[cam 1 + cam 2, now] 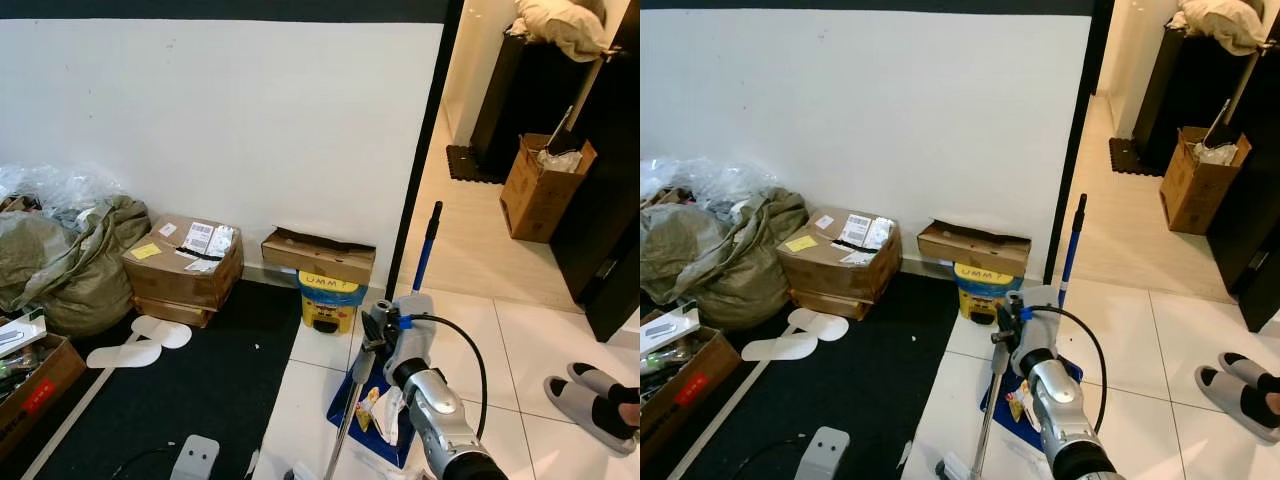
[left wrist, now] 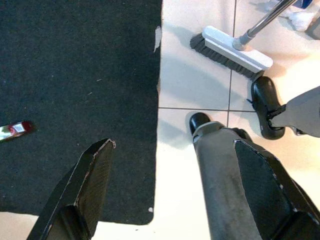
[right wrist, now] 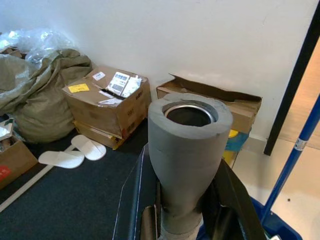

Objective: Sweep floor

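Right wrist view: right gripper around broom handle, dustpan beside.

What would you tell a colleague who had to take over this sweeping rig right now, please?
Right gripper: shut on the broom handle's grey foam grip, held upright.
Left gripper: open, hanging above the edge of the black mat.
Broom head: on the white tiles near the robot's feet.
Blue dustpan: on the tiles, with scraps in it, its blue pole upright.
Left to do: a red wrapper lies on the mat.
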